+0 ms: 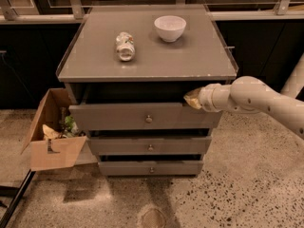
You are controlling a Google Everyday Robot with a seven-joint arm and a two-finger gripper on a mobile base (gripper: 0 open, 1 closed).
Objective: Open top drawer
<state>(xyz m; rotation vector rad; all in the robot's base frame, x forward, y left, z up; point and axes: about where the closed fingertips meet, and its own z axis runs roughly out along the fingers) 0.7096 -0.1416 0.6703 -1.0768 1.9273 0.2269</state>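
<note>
The top drawer [118, 118] is the widest grey front of the cabinet, with a small round knob [149, 119] at its centre. It stands pulled out a little, with a dark gap under the cabinet top. My gripper [192, 99] is at the end of the white arm that reaches in from the right. It sits at the upper right edge of the top drawer's front, just under the cabinet top and well to the right of the knob.
A crushed can [125, 45] and a white bowl [170, 27] rest on the cabinet top [199, 61]. Two shorter drawers [150, 146] [151, 167] lie below. An open cardboard box [54, 144] stands on the floor at the left. Dark cabinets run behind.
</note>
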